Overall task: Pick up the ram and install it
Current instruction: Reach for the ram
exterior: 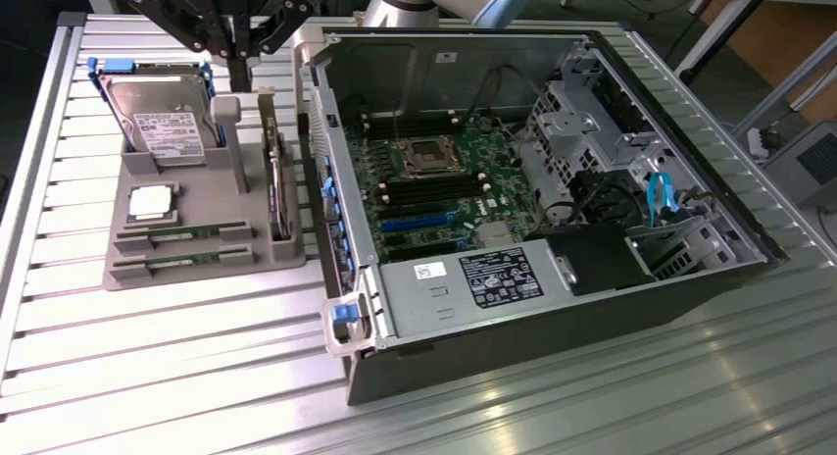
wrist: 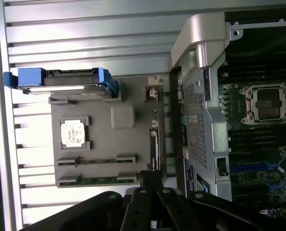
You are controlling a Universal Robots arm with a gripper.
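The gripper [exterior: 243, 82] is closed, its two dark fingers pressed together, and I see nothing held between them. It hangs above the gray tray [exterior: 269, 264], over the tray's edge that is next to the computer case [exterior: 550, 362], and it touches nothing there. In the wrist view the closed fingertips [wrist: 151, 174] stand over the green expansion card [wrist: 154, 144], which is upright on its long edge along that same side of the tray.

The ram [exterior: 183, 236] stands on its long edge in a slot of the tray, near the tray's edge farthest from the hard drive [exterior: 164, 122]. The second ram [exterior: 183, 262] stands in the slot just beside it, parallel, nearest to that edge. Both sticks are well apart from the gripper.

A processor chip [exterior: 151, 202] rests in a square recess between the ram slots and the hard drive. The hard drive leans in its blue frame at the opposite edge of the tray.

The tray sits on the slatted metal table [exterior: 157, 357], near the table's edge at the exterior view's left. The computer case lies open just beside the tray, with the motherboard [exterior: 452, 185] facing up.
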